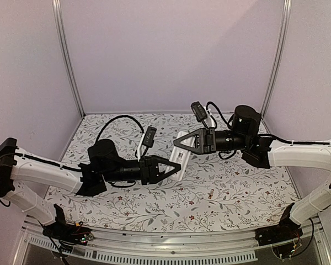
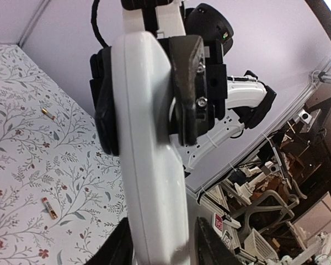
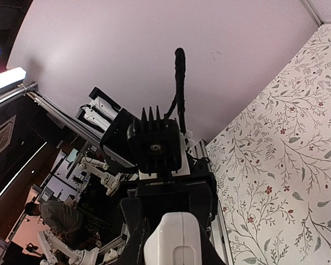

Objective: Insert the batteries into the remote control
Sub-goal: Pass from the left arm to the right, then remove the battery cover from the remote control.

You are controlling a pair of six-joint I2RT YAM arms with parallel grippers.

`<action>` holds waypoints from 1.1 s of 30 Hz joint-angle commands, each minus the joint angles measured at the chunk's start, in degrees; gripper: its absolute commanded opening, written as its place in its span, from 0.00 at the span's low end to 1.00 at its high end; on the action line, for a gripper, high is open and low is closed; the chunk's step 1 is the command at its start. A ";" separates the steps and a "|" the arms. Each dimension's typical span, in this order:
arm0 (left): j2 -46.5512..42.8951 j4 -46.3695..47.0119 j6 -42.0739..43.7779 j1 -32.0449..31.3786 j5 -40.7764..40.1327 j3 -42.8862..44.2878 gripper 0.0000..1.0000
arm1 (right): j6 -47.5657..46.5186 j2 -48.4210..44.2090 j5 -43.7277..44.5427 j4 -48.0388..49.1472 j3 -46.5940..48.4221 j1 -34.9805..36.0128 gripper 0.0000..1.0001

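The white remote control [image 1: 180, 156] hangs in the air over the middle of the table, held by my right gripper. My left gripper [image 1: 174, 165] is letting go of its near end; in the left wrist view [image 2: 163, 245] the black fingers [image 2: 209, 243] flank the plain white body [image 2: 149, 143]. My right gripper [image 1: 180, 142] is shut on the far end, with the remote's rounded tip [image 3: 174, 243] between its jaws [image 3: 174, 251]. Two batteries [image 2: 48, 114] [image 2: 50, 207] lie apart on the cloth below; one shows in the top view [image 1: 209, 193].
A flower-patterned cloth [image 1: 154, 199] covers the table. Pale walls and metal frame posts [image 1: 66, 55] [image 1: 277, 55] enclose the back and sides. Black cables [image 1: 118, 118] loop over both wrists [image 1: 215, 107].
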 commanded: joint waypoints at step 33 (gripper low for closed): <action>-2.85 -67.26 71.95 -10.44 -25.29 22.90 0.41 | -1.40 14.13 -3.09 -20.77 4.00 -4.38 0.00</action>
